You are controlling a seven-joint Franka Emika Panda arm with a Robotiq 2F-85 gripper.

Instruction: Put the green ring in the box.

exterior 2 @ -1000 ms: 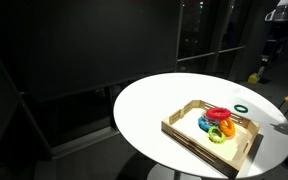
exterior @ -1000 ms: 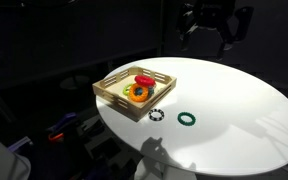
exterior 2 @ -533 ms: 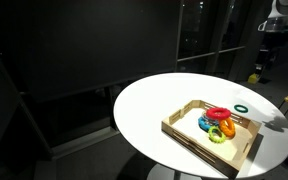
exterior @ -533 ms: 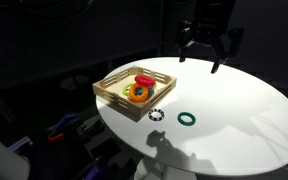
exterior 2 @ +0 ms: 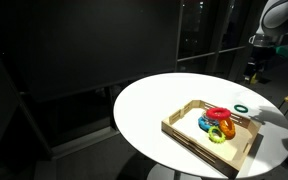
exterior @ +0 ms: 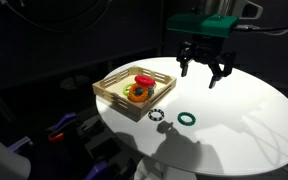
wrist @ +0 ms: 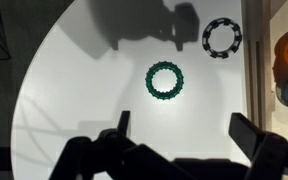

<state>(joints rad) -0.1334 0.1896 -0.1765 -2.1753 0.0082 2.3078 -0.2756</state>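
Note:
The green ring [exterior: 186,118] lies flat on the white round table, beside a black-and-white toothed ring [exterior: 156,114]. It also shows in the wrist view [wrist: 166,81] and behind the box in an exterior view [exterior 2: 242,108]. The box [exterior: 111,84] is a shallow light-wood tray holding orange, red and other coloured rings; it also shows in an exterior view [exterior 2: 184,127]. My gripper [exterior: 205,66] hangs open and empty in the air above the table, behind and above the green ring. In the wrist view the gripper [wrist: 184,128] has its fingers spread wide, with the ring ahead of them.
The toothed ring [wrist: 222,37] lies between the green ring and the box wall [wrist: 252,60]. The round table [exterior: 254,120] has a curved edge all round, with dark surroundings. The arm [exterior 2: 274,15] comes in from above at the far side.
The gripper has come down and moved over the table towards the green ring, staying open. The rings and the box have not moved.

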